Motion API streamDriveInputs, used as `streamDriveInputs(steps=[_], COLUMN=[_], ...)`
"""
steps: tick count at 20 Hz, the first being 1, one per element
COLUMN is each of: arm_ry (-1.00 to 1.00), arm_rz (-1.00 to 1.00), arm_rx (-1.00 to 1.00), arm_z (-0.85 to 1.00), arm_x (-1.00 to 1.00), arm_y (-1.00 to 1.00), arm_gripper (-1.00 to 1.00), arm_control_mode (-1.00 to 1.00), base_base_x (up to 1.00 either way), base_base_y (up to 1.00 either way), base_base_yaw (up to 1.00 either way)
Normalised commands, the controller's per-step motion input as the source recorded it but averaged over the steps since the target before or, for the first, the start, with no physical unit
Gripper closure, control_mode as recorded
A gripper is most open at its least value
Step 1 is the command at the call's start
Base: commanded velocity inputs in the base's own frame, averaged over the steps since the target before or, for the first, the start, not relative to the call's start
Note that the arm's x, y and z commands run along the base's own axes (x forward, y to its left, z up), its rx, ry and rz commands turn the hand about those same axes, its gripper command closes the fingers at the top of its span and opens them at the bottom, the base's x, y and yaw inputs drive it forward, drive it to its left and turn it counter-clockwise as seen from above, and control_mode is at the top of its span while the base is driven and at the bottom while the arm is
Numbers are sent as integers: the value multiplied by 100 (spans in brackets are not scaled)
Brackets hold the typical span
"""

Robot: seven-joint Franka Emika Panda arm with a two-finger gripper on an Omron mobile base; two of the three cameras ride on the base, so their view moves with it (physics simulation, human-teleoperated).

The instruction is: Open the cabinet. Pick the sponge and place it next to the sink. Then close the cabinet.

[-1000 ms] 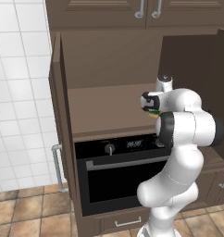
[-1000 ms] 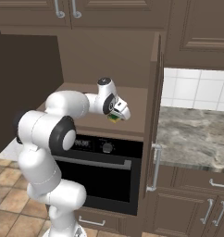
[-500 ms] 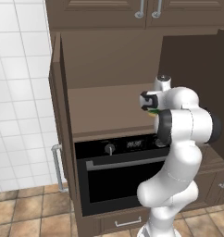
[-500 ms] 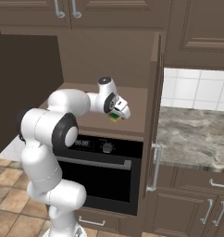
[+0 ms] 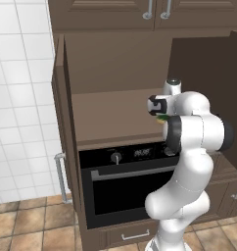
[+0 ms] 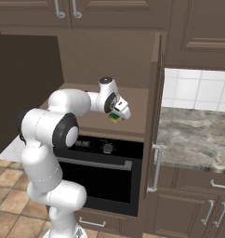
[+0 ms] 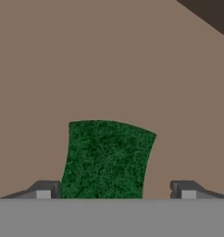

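Fingers [image 7: 116, 190]: hand view, spread wide, one tip each side of sponge [image 7: 107, 159], not clenched; slightly narrowed over the last second. Sponge flat on cabinet shelf [image 7: 86, 60].
Left base view: arm barely shifted; green sliver of sponge [image 5: 163, 118] under hand.
Right base view: cabinet [image 6: 157, 93] doors open; sponge [image 6: 115, 116] at fingers. Grasp judged imminent.

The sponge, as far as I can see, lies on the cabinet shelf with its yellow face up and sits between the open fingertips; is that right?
Not quite: the sponge shows its green face, not yellow, as the hand view shows. It does lie on the cabinet shelf, between the gripper's open fingertips.
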Motion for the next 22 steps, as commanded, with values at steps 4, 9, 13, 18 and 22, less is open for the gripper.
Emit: streamDriveInputs(steps=[4, 9, 13, 18, 22], arm_ry=[-10, -10, -3, 0, 0], arm_rz=[-5, -4, -5, -7, -8], arm_rx=[10, 10, 2, 0, -1], arm_z=[-3, -5, -36, -31, -17], arm_x=[-2, 0, 0, 0, 0], arm_y=[17, 11, 0, 0, 0], arm_gripper=[-100, -100, -100, -100, -100], arm_control_mode=[-100, -100, -100, -100, -100], base_base_x=[0, 0, 0, 0, 0], base_base_y=[0, 0, 0, 0, 0], base_base_yaw=[0, 0, 0, 0, 0])
